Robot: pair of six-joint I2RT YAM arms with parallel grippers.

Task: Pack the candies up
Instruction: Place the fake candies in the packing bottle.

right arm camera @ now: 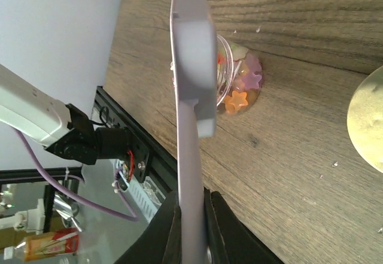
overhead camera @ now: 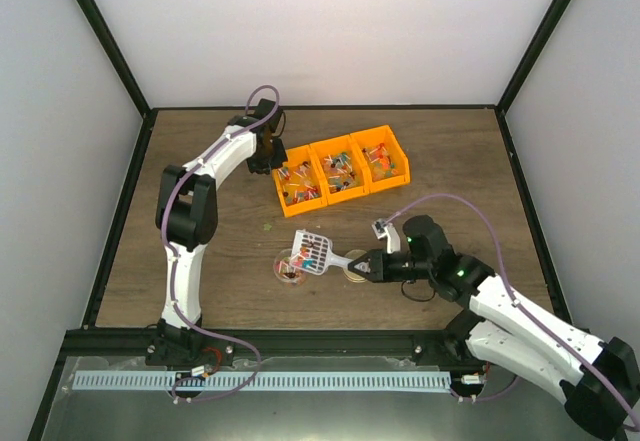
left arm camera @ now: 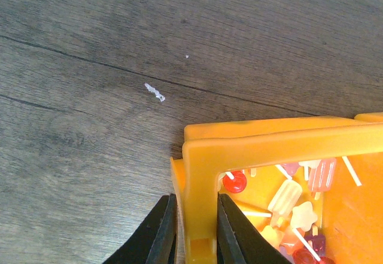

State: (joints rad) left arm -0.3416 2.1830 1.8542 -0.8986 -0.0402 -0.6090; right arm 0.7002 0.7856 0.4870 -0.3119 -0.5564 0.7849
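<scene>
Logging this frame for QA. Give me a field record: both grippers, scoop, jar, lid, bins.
left gripper: shut on the wall of the left-end bin
right gripper: shut on the scoop, by its handle
scoop: candies in it, over the jar
jar: open, candies inside
gold lid: on the table beside the jar
orange bins: three in a row, candies in each

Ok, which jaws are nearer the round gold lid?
Right. Right jaws hold the white scoop beside the round gold lid; left jaws clamp an orange plastic bin far back.
</scene>
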